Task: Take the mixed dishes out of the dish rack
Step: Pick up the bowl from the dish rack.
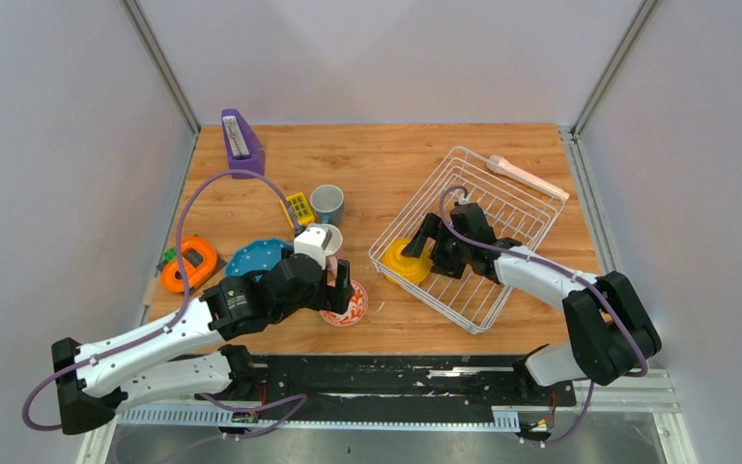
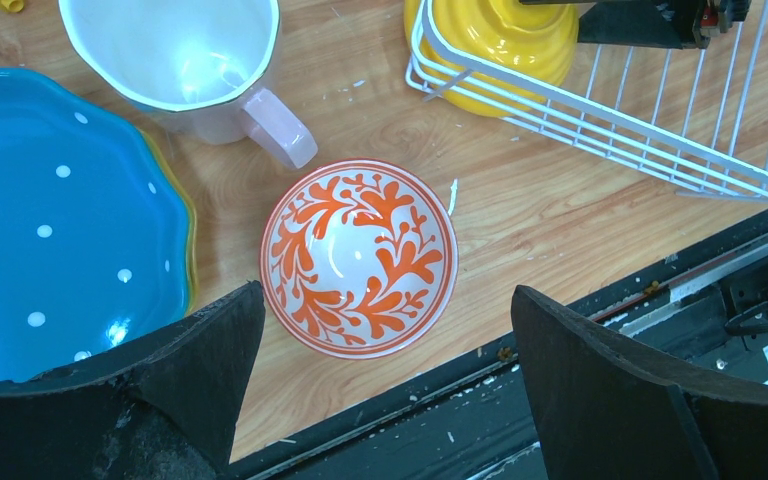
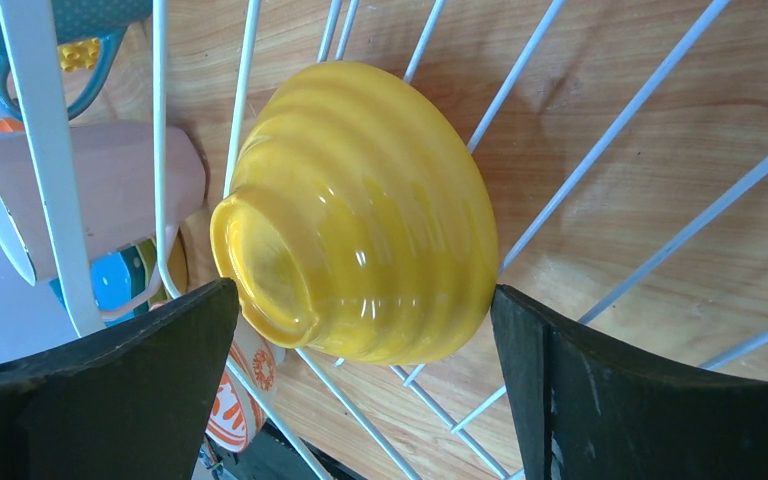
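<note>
I see the right gripper [image 3: 365, 300] released astride the racked yellow bowl [image 3: 360, 200], left gripper [image 2: 388, 300] released above the near-edge cup [image 2: 360, 250].

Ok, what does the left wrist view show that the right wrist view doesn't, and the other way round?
Left wrist only: the open left gripper above the red-rimmed cup, whose patterned inside shows whole. Right wrist only: the blue mug, and how the right gripper stands, open with a finger on either side of the yellow bowl. Both: the yellow bowl, the pink mug, part of the cup and the dish rack wires.
</note>
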`<action>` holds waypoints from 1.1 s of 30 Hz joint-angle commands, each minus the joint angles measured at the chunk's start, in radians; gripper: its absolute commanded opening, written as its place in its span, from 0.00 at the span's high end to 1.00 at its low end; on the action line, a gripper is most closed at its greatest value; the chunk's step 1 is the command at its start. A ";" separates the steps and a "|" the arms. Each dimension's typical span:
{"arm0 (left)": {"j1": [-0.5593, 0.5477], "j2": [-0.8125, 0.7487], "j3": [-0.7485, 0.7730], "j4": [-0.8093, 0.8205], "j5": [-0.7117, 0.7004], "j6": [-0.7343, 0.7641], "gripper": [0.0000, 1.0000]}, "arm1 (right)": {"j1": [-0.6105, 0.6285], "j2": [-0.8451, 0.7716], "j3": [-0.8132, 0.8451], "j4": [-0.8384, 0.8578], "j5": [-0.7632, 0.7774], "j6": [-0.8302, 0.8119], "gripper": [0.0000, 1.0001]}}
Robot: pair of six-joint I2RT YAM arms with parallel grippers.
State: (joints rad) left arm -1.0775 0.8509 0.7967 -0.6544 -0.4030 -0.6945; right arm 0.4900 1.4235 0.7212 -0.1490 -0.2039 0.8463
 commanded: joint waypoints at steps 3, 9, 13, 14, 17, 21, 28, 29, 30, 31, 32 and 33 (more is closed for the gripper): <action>-0.002 -0.004 -0.005 0.021 -0.026 -0.016 0.00 | 0.005 0.005 0.000 0.080 -0.045 0.038 0.01; -0.001 -0.007 -0.004 0.019 -0.025 -0.017 0.00 | 0.005 0.002 -0.014 0.087 -0.045 0.066 0.07; -0.002 -0.010 -0.003 0.018 -0.023 -0.019 0.00 | 0.007 0.018 0.014 -0.013 0.043 0.087 0.04; -0.001 -0.010 -0.003 0.018 -0.023 -0.020 0.00 | 0.008 0.022 0.019 -0.033 0.061 0.089 0.02; -0.001 -0.009 -0.004 0.019 -0.026 -0.022 0.00 | 0.009 0.029 0.020 -0.041 0.063 0.095 0.00; -0.002 -0.004 -0.003 0.024 -0.026 -0.018 0.00 | 0.021 0.057 0.040 -0.036 0.057 0.105 0.02; -0.002 -0.002 -0.006 0.020 -0.029 -0.019 0.00 | 0.032 0.073 0.048 -0.014 0.041 0.120 0.16; -0.001 -0.004 -0.007 0.019 -0.029 -0.021 0.00 | 0.032 0.065 0.044 -0.013 0.041 0.125 0.18; -0.001 -0.005 -0.009 0.020 -0.029 -0.022 0.00 | 0.033 0.053 0.038 -0.009 0.041 0.129 0.21; -0.001 -0.006 -0.009 0.020 -0.030 -0.022 0.00 | 0.032 0.039 0.030 -0.005 0.045 0.131 0.24; -0.001 -0.009 -0.011 0.019 -0.029 -0.022 0.00 | 0.032 0.023 0.023 -0.003 0.049 0.134 0.28; -0.002 -0.011 -0.011 0.020 -0.029 -0.022 0.00 | 0.032 0.009 0.018 -0.003 0.054 0.136 0.32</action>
State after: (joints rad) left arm -1.0775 0.8513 0.7963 -0.6544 -0.4061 -0.6987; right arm 0.5137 1.4769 0.7528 -0.1490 -0.1864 0.9760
